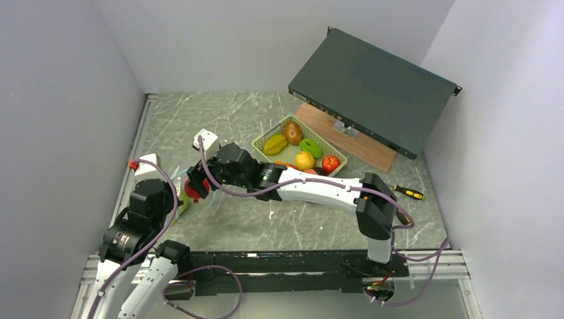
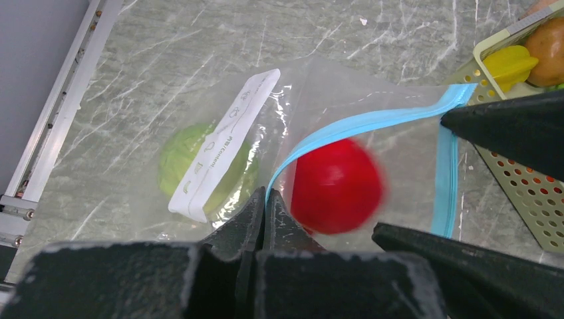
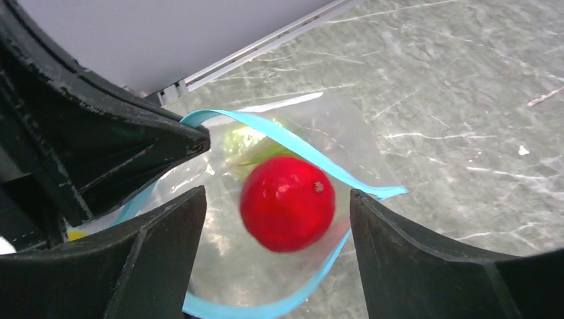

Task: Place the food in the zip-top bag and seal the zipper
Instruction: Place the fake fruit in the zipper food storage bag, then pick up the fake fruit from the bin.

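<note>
Red fruit (image 3: pixel 287 203): seen blurred in the open mouth of the zip-top bag (image 2: pixel 332 86), touched by neither finger; judged to be dropping in.
Green food (image 2: pixel 174 156): already lodged inside the bag, under the white label (image 2: pixel 226 143).
Zipper (image 2: pixel 372 121): unsealed and bowed into a loop, so that a gap is offered.
Left gripper (image 2: pixel 265 211): clenched on the teal rim, by which the mouth is held up and open.
Right gripper (image 3: pixel 276 194): jaws released wide, poised above the mouth.
Basket (image 1: pixel 271 129): the remaining food (image 1: pixel 304 160) is kept here, well apart from the bag.
</note>
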Tool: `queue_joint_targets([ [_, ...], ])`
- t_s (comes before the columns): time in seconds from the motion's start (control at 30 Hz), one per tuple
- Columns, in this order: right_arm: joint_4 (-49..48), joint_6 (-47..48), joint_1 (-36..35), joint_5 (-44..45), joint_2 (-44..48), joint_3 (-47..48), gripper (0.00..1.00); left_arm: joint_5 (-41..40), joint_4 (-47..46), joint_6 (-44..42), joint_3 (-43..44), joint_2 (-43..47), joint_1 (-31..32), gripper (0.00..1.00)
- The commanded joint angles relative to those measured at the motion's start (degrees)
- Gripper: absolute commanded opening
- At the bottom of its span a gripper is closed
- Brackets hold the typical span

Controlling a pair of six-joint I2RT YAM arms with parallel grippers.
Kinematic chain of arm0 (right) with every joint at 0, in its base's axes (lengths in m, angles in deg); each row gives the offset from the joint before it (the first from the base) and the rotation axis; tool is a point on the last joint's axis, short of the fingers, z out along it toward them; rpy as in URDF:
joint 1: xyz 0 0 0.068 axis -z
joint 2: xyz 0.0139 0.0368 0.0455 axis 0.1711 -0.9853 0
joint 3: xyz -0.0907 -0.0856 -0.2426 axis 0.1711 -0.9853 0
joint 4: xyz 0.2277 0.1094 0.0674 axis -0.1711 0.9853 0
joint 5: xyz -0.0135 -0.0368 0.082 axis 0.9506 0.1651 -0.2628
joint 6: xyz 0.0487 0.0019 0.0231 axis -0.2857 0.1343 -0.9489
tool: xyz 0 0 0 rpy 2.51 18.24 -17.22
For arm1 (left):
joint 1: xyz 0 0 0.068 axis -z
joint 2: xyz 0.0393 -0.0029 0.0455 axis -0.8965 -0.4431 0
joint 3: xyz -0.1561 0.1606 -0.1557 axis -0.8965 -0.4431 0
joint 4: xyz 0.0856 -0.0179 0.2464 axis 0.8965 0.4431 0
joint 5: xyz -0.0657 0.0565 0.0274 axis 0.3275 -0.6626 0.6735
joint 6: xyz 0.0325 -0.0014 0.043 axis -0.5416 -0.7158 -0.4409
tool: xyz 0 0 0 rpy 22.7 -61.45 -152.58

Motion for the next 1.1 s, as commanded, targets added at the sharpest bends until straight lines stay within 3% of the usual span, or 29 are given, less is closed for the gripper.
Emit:
queue_joint_targets([
  [0.0,2.54,-0.51,-0.23,5.0,0.35,3.84,0.83,0.03,-1.63,-0.58,1.56,0.39,0.13,0.0],
  [0.2,1.75,0.86,-0.11,6.56,4.52,0.01,0.88,0.28,-1.7,-0.71,1.68,-0.19,0.13,0.0],
  [0.63,5.0,1.92,5.77,17.82,20.13,-12.83,0.8,0.61,-1.8,-0.84,1.72,-0.52,0.13,0.0],
  [0.9,11.6,-6.59,18.63,19.17,21.23,-18.32,0.75,0.96,-1.96,-1.02,1.62,-0.62,0.13,0.0],
  [1.07,20.08,-22.55,23.76,23.31,14.62,-13.15,0.79,1.21,-2.24,-1.19,1.6,-0.66,0.08,0.0],
])
